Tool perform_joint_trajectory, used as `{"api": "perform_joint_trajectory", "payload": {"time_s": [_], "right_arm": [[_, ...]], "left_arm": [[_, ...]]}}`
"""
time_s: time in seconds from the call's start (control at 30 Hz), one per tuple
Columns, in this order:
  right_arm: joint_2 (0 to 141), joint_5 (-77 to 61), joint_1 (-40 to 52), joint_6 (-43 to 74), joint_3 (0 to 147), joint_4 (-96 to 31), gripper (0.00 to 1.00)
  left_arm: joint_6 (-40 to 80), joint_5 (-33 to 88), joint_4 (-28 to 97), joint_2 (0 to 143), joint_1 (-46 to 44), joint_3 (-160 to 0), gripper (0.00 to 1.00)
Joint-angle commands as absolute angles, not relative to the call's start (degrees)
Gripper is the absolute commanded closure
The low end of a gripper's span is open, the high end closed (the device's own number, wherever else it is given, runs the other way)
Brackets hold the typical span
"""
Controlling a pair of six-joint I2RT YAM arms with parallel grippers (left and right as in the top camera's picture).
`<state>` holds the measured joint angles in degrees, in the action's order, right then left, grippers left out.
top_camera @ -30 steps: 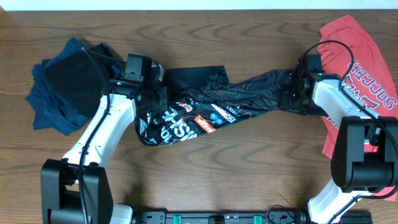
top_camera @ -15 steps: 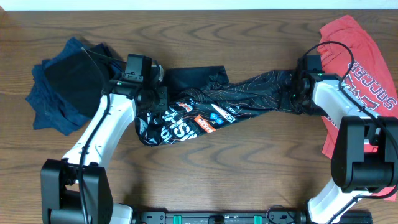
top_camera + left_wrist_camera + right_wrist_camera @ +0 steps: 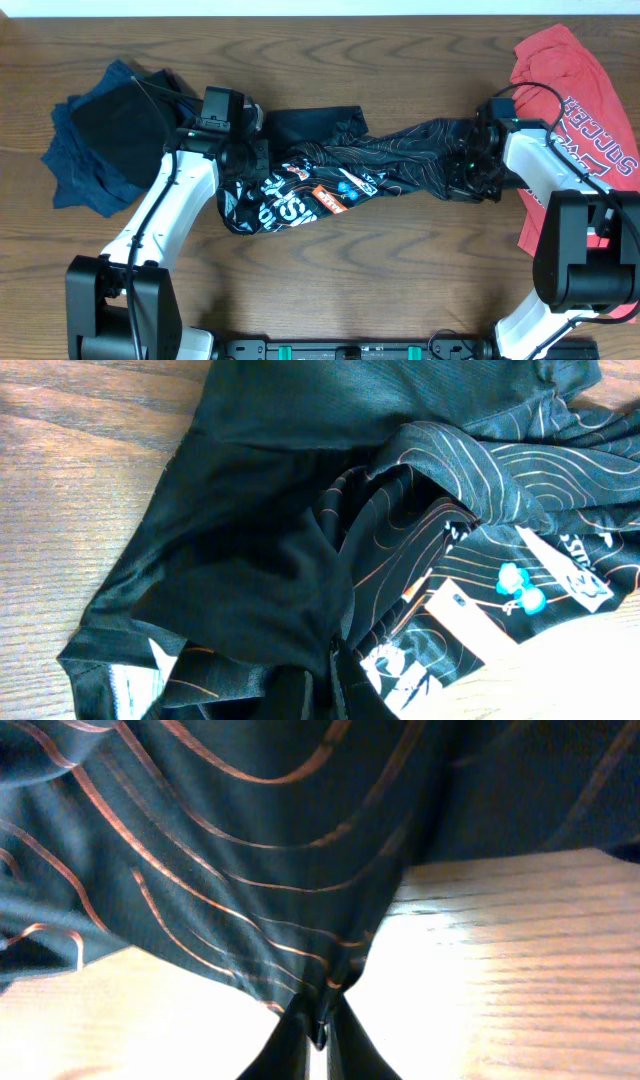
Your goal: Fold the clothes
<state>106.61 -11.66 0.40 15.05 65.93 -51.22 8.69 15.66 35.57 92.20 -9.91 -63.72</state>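
Observation:
The black jersey (image 3: 350,165) with thin pale contour lines, white lettering and an orange-white logo lies stretched and bunched across the table's middle. My left gripper (image 3: 248,158) is shut on its left end; in the left wrist view the black cloth (image 3: 300,560) runs down into the jaws (image 3: 330,685). My right gripper (image 3: 470,168) is shut on its right end and holds it down at the table top; in the right wrist view the lined cloth (image 3: 250,840) runs to the pinched fingertips (image 3: 320,1025).
A dark blue garment pile (image 3: 105,135) lies at the back left, beside my left arm. A red T-shirt with white lettering (image 3: 570,100) lies at the right, under my right arm. The table is brown wood (image 3: 380,280).
My right gripper has moved a little toward the front and left with the jersey's end, slackening the cloth. My left arm has not moved.

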Motion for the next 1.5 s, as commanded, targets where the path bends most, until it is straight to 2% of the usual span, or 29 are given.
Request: {"api": "perform_joint_trajectory", "payload": {"time_s": [0.0, 0.07, 0.17, 0.2, 0.47, 0.53, 0.63, 0.8, 1.17, 1.47], "right_arm": [[105.12, -9.69, 0.82, 15.86, 65.78, -50.02, 0.80], [105.12, -9.72, 0.84, 15.86, 65.76, -49.69, 0.76], [105.12, -9.65, 0.89, 15.84, 65.76, -50.28, 0.56], [105.12, -9.67, 0.89, 15.84, 65.76, -50.33, 0.54], [105.12, -9.63, 3.14, 16.34, 62.87, -47.20, 0.55], [105.12, -9.63, 3.70, 16.36, 61.65, -45.39, 0.57], [105.12, -8.91, 4.12, 18.22, 60.55, -43.81, 0.65], [105.12, -8.56, 4.08, 18.65, 60.47, -43.35, 0.99], [105.10, -5.02, 3.25, 18.68, 61.30, -46.30, 0.99], [103.90, 2.81, -2.96, 19.66, 62.41, -49.93, 0.99]], "left_arm": [[7.75, 14.90, 35.73, 92.49, -9.96, -63.53, 0.94], [7.75, 14.90, 35.77, 92.49, -9.96, -63.53, 0.94], [7.75, 14.92, 35.75, 92.49, -9.96, -63.53, 0.94], [7.75, 14.92, 35.75, 92.49, -9.96, -63.53, 0.94], [7.75, 14.92, 35.73, 92.49, -9.96, -63.53, 0.94], [7.75, 14.90, 35.75, 92.49, -9.96, -63.53, 0.94], [7.75, 14.90, 35.73, 92.49, -9.96, -63.53, 0.94], [7.75, 14.92, 35.75, 92.49, -9.96, -63.53, 0.94], [7.75, 14.92, 37.10, 92.49, -9.96, -63.53, 0.94], [7.75, 17.89, 45.50, 92.49, -10.11, -63.53, 0.94]]}}
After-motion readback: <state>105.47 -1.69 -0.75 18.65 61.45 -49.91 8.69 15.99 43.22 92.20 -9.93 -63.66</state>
